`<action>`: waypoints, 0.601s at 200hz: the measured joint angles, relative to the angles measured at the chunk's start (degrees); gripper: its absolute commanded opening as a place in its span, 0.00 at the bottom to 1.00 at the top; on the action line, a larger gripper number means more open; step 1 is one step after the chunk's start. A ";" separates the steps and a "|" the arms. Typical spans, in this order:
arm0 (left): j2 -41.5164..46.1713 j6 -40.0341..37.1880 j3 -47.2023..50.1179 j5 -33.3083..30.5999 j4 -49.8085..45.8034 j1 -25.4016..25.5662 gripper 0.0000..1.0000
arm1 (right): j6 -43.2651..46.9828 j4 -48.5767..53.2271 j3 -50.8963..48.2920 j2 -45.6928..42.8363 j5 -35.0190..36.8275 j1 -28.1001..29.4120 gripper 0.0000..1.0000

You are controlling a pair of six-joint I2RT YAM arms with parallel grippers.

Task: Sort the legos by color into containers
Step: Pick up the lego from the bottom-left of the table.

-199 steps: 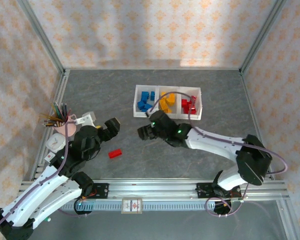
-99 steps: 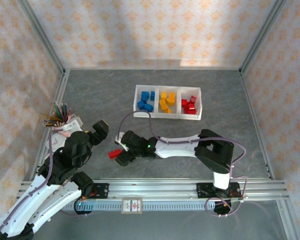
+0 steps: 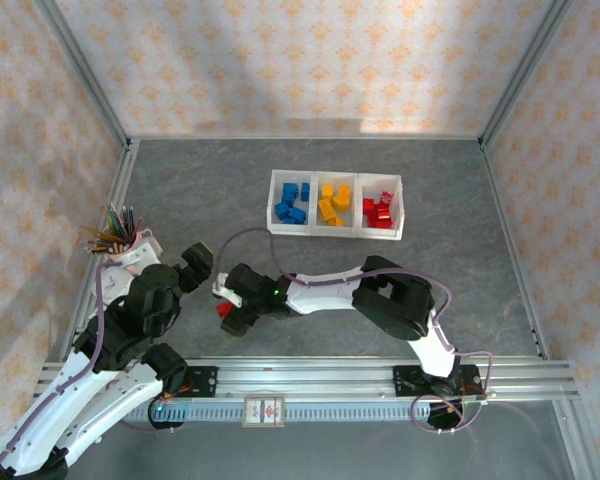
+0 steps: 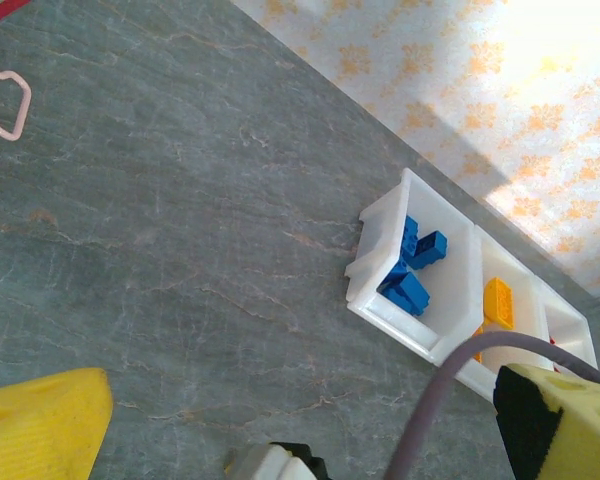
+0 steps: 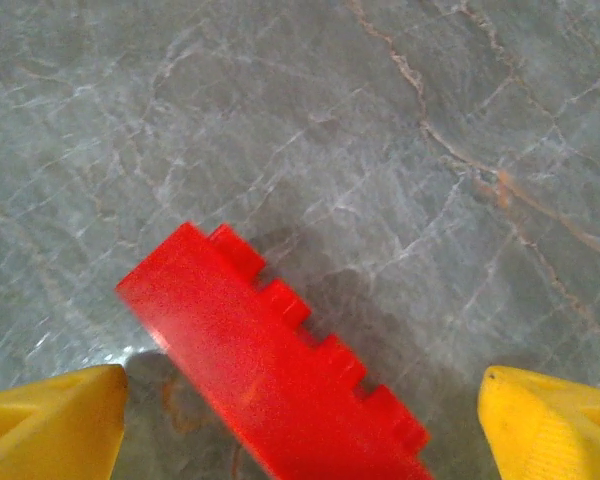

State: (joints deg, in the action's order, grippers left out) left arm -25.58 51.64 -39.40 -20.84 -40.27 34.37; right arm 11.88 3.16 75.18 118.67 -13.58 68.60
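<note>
Nearly done: sorted legos [image 3: 332, 203] fill the containers [image 3: 336, 233] at upper centre; one red brick [image 3: 223, 309] lies lower left, ungripped between the wide-spread fingers of the right gripper [image 5: 302, 412]. The left gripper [image 4: 300, 420] gapes empty.

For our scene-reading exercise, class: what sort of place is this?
Most likely a robotics test cell: two robot arms bolted to a metal rail at the edge of a grey table, wallpapered panels in metal framing around it, and a three-bin tray of coloured bricks set out for sorting.
</note>
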 measured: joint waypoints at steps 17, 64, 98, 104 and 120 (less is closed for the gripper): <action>0.42 0.04 0.00 -0.57 -0.04 0.00 0.99 | 0.57 0.24 1.90 1.09 0.02 -0.09 0.82; 0.87 0.66 0.00 -0.94 -0.09 0.00 0.99 | 2.01 0.63 4.46 3.15 0.48 -0.55 0.59; 0.90 0.85 0.00 -1.09 -0.07 0.00 0.99 | 2.34 0.63 4.48 3.15 0.24 -0.76 0.50; 0.90 0.85 0.00 -1.09 -0.09 0.00 0.99 | 2.29 0.63 4.48 3.15 0.22 -0.76 0.47; 0.90 0.85 0.00 -1.09 -0.09 0.00 0.99 | 2.12 0.63 4.48 3.15 0.13 -0.76 0.43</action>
State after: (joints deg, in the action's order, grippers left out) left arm -24.69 52.49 -39.40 -21.93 -40.36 34.37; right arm 14.00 3.79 79.66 121.82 -13.45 67.83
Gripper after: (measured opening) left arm 0.992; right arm 0.456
